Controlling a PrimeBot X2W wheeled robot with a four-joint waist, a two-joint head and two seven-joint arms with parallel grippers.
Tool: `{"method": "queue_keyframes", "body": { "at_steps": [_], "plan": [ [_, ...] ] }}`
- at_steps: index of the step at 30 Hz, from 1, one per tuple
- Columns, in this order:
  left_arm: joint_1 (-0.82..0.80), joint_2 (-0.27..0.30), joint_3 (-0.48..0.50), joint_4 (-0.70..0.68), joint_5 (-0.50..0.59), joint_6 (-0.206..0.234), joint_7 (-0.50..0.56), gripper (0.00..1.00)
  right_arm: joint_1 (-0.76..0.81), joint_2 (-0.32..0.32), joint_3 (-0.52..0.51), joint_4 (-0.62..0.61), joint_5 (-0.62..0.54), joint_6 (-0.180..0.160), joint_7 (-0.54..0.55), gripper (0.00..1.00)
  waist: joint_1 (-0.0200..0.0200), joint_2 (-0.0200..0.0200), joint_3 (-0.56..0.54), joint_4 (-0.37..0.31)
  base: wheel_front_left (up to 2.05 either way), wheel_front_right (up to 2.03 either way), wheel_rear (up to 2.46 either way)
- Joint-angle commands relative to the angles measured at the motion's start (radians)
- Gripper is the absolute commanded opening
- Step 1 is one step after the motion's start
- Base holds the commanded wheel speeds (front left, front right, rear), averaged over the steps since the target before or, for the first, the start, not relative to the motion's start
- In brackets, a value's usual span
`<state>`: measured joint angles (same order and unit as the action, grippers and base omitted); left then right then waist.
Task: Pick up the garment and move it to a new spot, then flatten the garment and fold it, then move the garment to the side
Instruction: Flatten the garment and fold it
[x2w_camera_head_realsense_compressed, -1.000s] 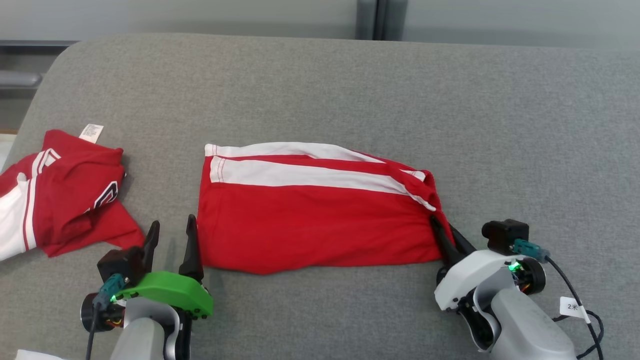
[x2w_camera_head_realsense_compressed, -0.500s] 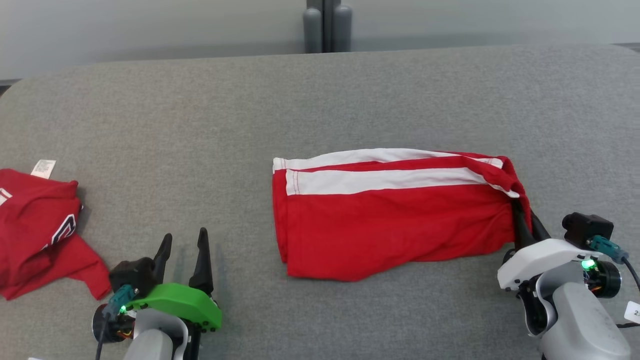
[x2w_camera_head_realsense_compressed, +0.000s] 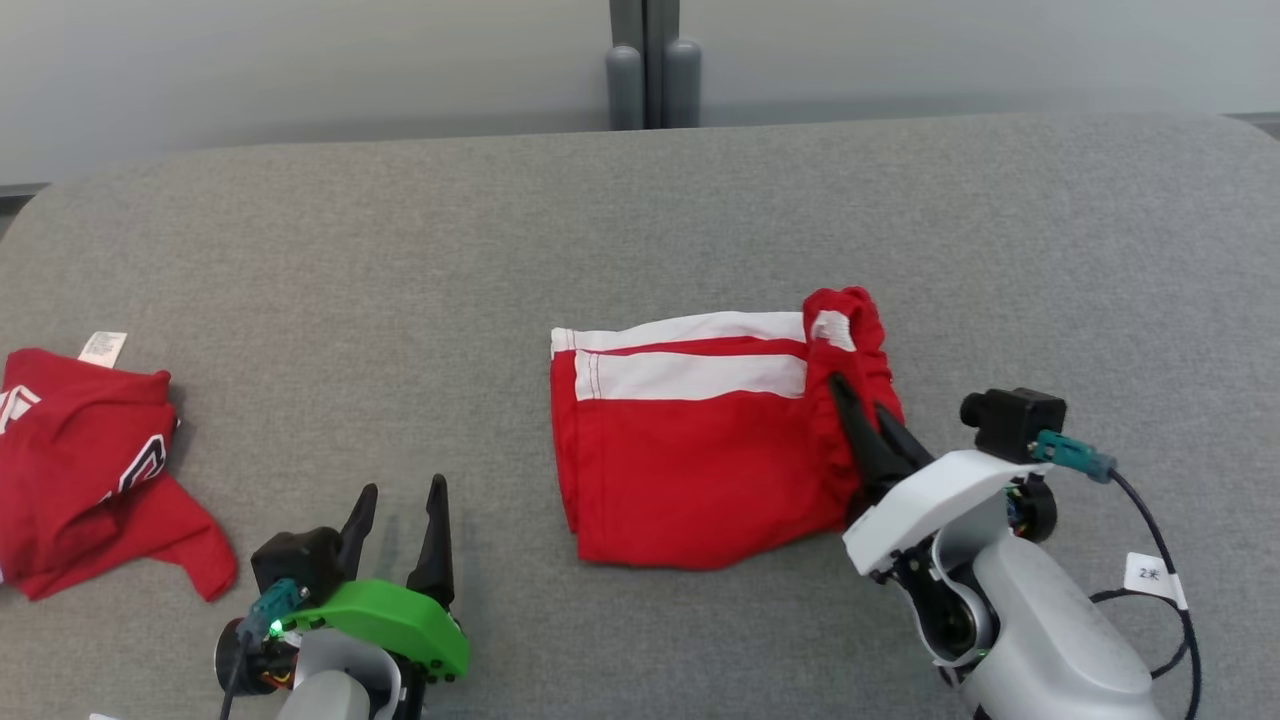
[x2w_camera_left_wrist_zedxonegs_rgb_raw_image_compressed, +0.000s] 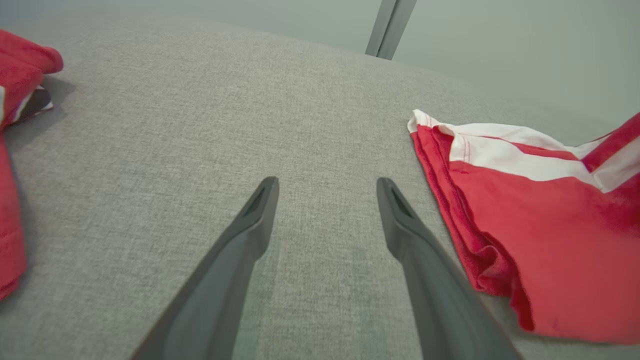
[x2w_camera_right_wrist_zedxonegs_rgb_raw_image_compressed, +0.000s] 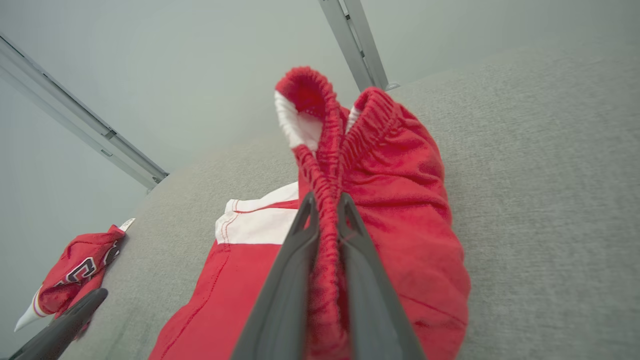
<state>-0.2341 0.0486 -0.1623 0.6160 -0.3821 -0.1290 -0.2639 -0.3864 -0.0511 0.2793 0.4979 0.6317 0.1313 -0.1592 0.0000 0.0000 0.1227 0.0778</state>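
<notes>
The right tool (x2w_camera_head_realsense_compressed: 855, 392) is nearly closed, its two dark fingers pinching the gathered elastic waistband (x2w_camera_right_wrist_zedxonegs_rgb_raw_image_compressed: 325, 115) of a folded pair of red shorts (x2w_camera_head_realsense_compressed: 690, 460) with two wide white bands along the far edge. The waistband end is lifted and bunched up over the fingertips, curling back onto the rest of the folded cloth, which lies flat on the grey fabric surface (x2w_camera_head_realsense_compressed: 400, 250) roughly at its middle. In the right wrist view the red elastic runs straight down between the two fingers, with puckered red cloth bulging to the right of them. The left tool (x2w_camera_head_realsense_compressed: 403, 483) stands wide open and holds nothing; it hangs low over bare surface, just to the left of the shorts' near left corner and apart from it. The garment, a red jersey T-shirt (x2w_camera_head_realsense_compressed: 80, 450), lies crumpled at the far left edge of the surface, well apart from both tools and from the shorts. Part of its white, dark-outlined lettering (x2w_camera_head_realsense_compressed: 150, 462) shows among the folds, and a small white label (x2w_camera_head_realsense_compressed: 103, 348) sticks out at its far side. Behind the surface stands a pale grey wall.
</notes>
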Motion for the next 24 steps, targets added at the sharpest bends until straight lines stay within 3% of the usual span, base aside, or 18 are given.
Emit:
{"method": "queue_keyframes", "body": {
  "at_steps": [1, 9, 10, 11, 12, 13, 19, 24],
  "plan": [
    [0.013, 0.005, 0.001, 0.001, -0.004, -0.002, -0.001, 1.0, -0.008, -0.002, 0.03, -0.019, 0.029, -0.001, 0.01, 0.0, 0.0, 0.0, -0.007, 0.025, 0.0, 0.0, 0.0],
    [0.008, 0.004, -0.013, -0.004, 0.01, -0.002, -0.001, 1.0, -0.073, -0.002, 0.262, -0.004, 0.15, -0.001, 0.008, 0.0, 0.0, 0.0, -0.002, 0.099, 0.0, 0.0, 0.0],
    [0.006, 0.004, -0.015, -0.004, 0.006, -0.002, -0.001, 1.0, -0.084, -0.002, 0.29, 0.009, 0.158, -0.001, 0.005, 0.16, 0.0, 0.0, -0.001, 0.105, 0.0, 0.0, 0.0],
    [0.004, 0.004, -0.021, -0.004, 0.003, -0.002, -0.001, 1.0, -0.098, -0.002, 0.323, 0.025, 0.174, -0.001, -0.005, 0.38, 0.0, 0.0, 0.0, 0.113, 0.0, 0.0, 0.0],
    [0.003, 0.004, -0.023, -0.003, 0.002, -0.002, -0.001, 1.0, -0.107, -0.002, 0.348, 0.036, 0.189, -0.001, -0.012, 0.81, 0.0, 0.0, 0.001, 0.117, 0.0, 0.0, 0.0],
    [0.002, 0.004, -0.026, -0.002, 0.0, -0.001, -0.001, 1.0, -0.119, -0.003, 0.373, 0.055, 0.208, -0.001, -0.023, 1.0, 0.0, 0.0, 0.001, 0.123, 0.0, 0.0, 0.0],
    [0.009, 0.004, -0.012, -0.011, 0.04, 0.005, -0.001, 1.0, -0.174, -0.003, 0.417, 0.157, 0.198, -0.001, -0.097, 1.0, 0.0, 0.0, -0.007, 0.118, 0.0, 0.0, 0.0],
    [0.029, 0.004, 0.028, -0.049, 0.101, 0.007, -0.001, 1.0, -0.161, -0.003, 0.257, 0.23, 0.045, -0.001, -0.106, 1.0, 0.0, 0.0, -0.019, 0.078, 0.0, 0.0, 0.0]
  ]
}}
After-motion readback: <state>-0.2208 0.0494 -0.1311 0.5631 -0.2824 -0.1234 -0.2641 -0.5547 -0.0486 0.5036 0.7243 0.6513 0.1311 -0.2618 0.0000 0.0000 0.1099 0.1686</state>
